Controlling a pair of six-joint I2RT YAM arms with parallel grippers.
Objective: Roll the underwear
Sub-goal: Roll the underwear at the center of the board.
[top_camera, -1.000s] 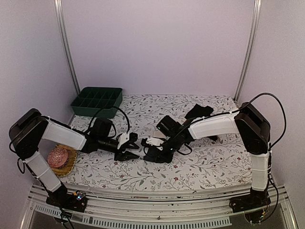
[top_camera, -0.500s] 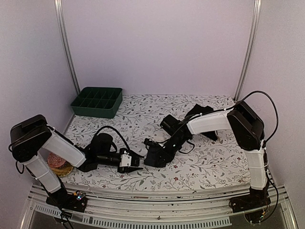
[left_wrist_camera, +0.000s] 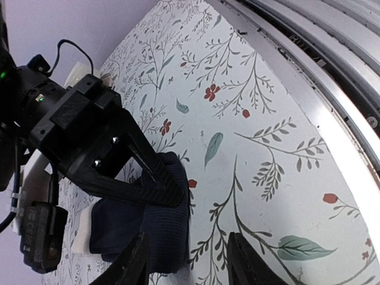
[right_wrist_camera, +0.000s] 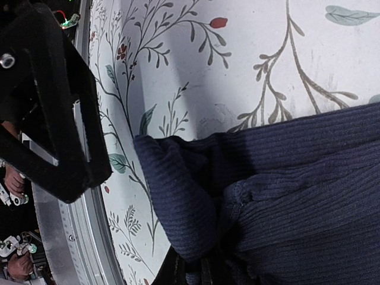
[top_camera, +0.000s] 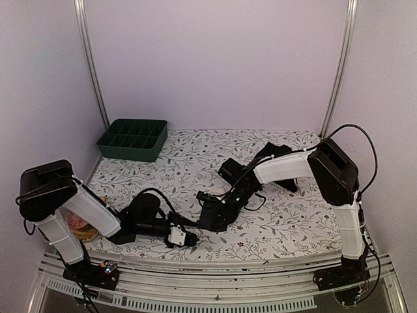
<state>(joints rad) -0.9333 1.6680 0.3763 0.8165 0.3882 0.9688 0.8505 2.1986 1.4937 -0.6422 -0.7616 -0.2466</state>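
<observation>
The right gripper (top_camera: 210,218) is clenched on a dark, ribbed underwear piece (left_wrist_camera: 160,231) near the middle of the floral tablecloth (top_camera: 293,222), a little toward the front edge. In the left wrist view its black fingers pinch down on a folded-over edge of the fabric, which bunches into a thick roll-like fold under them. The rest of the garment lies flat on the cloth behind the fold. The right wrist view shows the same navy ribbing doubled over on itself, with the fold's rounded end pointing toward the table's front rail.

The left gripper (top_camera: 186,238) lies low over the cloth, just beside the garment on the side nearer the front edge. Its jaws stand apart and grasp nothing. The garment's near edge reaches into the gap between the two fingers, and the left finger overlaps the fabric in the wrist view. Whether that finger actually touches the cloth of the garment cannot be told from this angle.

More black underwear (top_camera: 273,152) lies in a loose heap farther back on the right, partly behind the right arm. A dark green compartment tray (top_camera: 130,149) sits at the back left corner, well apart from both grippers.
</observation>
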